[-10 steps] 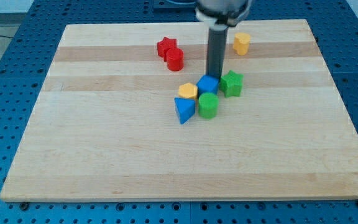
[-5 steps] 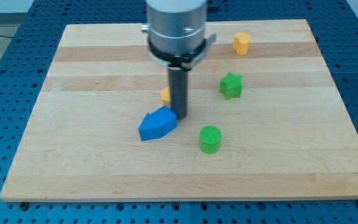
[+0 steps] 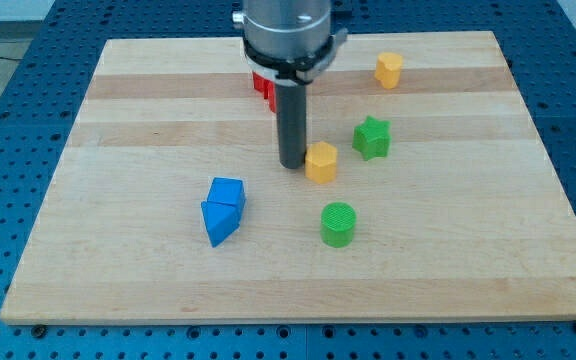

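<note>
My tip (image 3: 291, 164) rests on the wooden board (image 3: 118, 250) near its middle; it is a plain rod end with nothing to open or close, and it holds nothing. Just to the view's right of it sits a yellow block (image 3: 320, 161), so close that I cannot tell whether the two touch. Further right, a little higher in the view, stands a green star (image 3: 372, 137), apart from the yellow block. Below the yellow block lies a green cylinder (image 3: 338, 223), on its own. Toward the view's lower left, well apart from the tip, a blue cube (image 3: 228, 192) and a blue wedge-like block (image 3: 217, 221) press against each other. Behind the rod, toward the view's top, red blocks (image 3: 262, 87) show only partly, their shapes hidden. A second yellow block (image 3: 389, 69) sits near the board's top right.
</note>
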{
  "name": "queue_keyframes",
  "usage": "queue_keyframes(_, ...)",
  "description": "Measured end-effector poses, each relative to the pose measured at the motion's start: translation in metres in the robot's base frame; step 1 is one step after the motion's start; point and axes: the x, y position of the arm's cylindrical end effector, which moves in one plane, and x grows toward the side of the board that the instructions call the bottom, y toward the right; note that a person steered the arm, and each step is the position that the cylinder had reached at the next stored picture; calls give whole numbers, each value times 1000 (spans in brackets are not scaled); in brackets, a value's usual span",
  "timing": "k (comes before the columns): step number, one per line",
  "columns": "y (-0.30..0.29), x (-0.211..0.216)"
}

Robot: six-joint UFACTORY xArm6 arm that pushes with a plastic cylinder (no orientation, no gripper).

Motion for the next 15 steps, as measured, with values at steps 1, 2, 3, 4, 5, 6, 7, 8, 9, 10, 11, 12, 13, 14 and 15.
queue_keyframes(1,38,6)
queue_keyframes(2,84,4)
queue_keyframes(3,82,34)
queue_keyframes(4,80,68)
queue_keyframes(5,122,54)
queue_keyframes(6,119,14)
queue_keyframes(7,162,2)
queue_keyframes(8,175,-1)
queue_keyframes(9,175,-37)
queue_keyframes(10,178,-88)
queue_keyframes(11,182,-96)
queue_keyframes(12,199,-60)
queue_keyframes(13,152,-61)
queue_keyframes(14,145,-85)
queue_keyframes(15,144,-116)
